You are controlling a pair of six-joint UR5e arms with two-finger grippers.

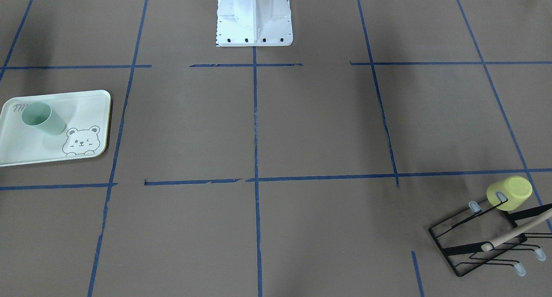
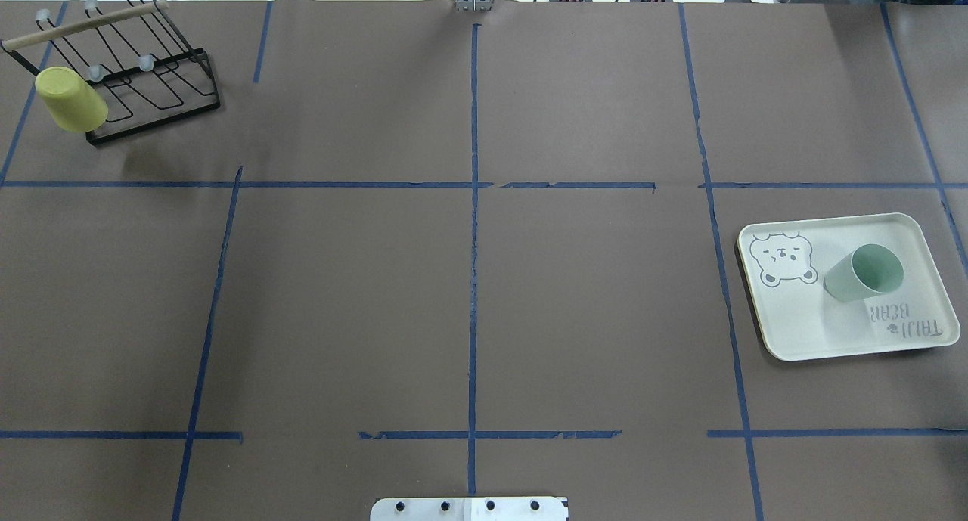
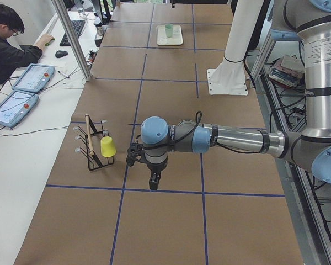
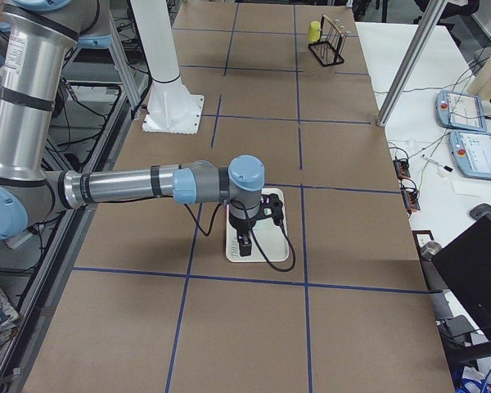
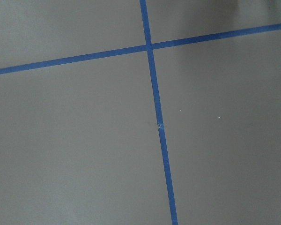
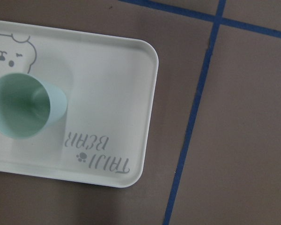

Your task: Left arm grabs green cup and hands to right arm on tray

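The green cup [image 1: 43, 119] stands upright, mouth up, on the tray [image 1: 26, 146] beside the bear drawing. It also shows in the overhead view [image 2: 864, 273] on the tray [image 2: 817, 324], and in the right wrist view [image 6: 25, 105] on the tray [image 6: 112, 84]. The right gripper [image 4: 244, 250] hangs above the tray [image 4: 282, 246] and hides the cup there; I cannot tell if it is open or shut. The left gripper [image 3: 153, 185] points down over bare table near the rack; I cannot tell its state. Neither wrist view shows fingers.
A yellow cup [image 2: 72, 109] hangs on a black wire rack [image 2: 151, 75] with a wooden rod at the table's far left corner; it also shows in the front view [image 1: 509, 193]. The robot's white base [image 1: 254, 21] stands at mid edge. An operator [image 3: 11, 49] sits beside the table.
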